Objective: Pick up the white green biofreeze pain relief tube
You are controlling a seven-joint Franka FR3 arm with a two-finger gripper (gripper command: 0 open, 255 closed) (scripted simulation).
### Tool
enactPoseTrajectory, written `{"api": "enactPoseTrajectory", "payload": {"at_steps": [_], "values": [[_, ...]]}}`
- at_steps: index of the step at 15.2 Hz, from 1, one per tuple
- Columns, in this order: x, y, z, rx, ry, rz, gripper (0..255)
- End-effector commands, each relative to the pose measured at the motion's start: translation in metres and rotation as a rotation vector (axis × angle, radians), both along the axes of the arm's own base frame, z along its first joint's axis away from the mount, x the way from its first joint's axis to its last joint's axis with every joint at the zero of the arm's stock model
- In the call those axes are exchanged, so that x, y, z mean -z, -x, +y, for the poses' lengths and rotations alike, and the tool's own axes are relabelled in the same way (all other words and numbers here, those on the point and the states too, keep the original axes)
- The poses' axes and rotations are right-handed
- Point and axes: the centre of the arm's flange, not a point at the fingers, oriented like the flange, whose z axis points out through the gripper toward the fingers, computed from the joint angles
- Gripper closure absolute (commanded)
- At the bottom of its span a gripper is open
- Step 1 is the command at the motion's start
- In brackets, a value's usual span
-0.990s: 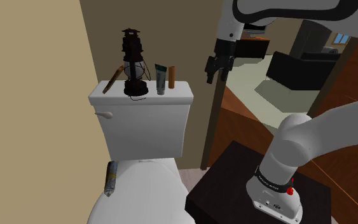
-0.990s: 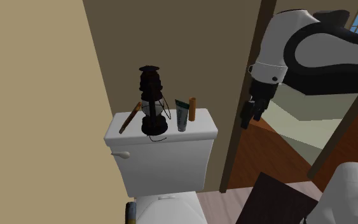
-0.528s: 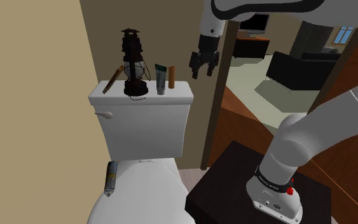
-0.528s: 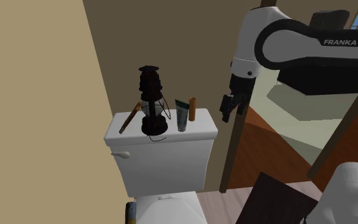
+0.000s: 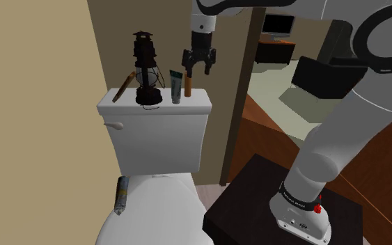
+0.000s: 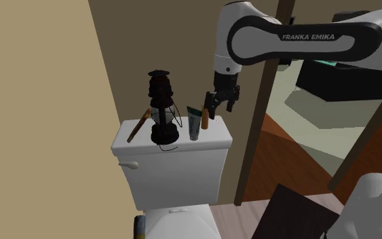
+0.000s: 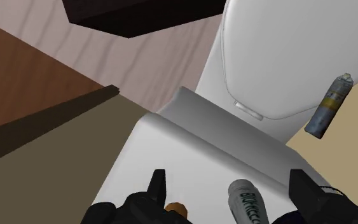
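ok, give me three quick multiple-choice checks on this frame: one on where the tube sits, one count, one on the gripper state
1. Where does the white-green tube stand?
A. On the tank lid, between the lantern and the brown cylinder
B. On the toilet seat
C. On the floor

2. How many things stand or lean on the tank lid?
A. Two
B. Four
C. Six

3. What is the gripper doing?
A. Shut on the tube
B. Shut on the lantern
C. Open, above the tank lid, holding nothing

Answers:
1 A: the shoulder view shows it upright between those two.
2 B: slanted stick, lantern, tube, cylinder.
3 C: the wrist view shows the fingers apart, with the tube between them and untouched.
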Motion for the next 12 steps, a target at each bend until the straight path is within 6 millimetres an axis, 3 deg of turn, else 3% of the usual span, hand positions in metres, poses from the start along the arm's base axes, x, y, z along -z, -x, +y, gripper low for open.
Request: {"api": "enactPoseTrajectory", "payload": {"at_steps": [1, 10, 12], "values": [[-0.001, -0.028, 0.006, 0.009, 0.013, 0.000, 0], [-0.013, -0.145, 0.032, 0.047, 0.070, 0.003, 0], [-0.002, -0.145, 0.032, 0.047, 0.070, 0.003, 0]]}}
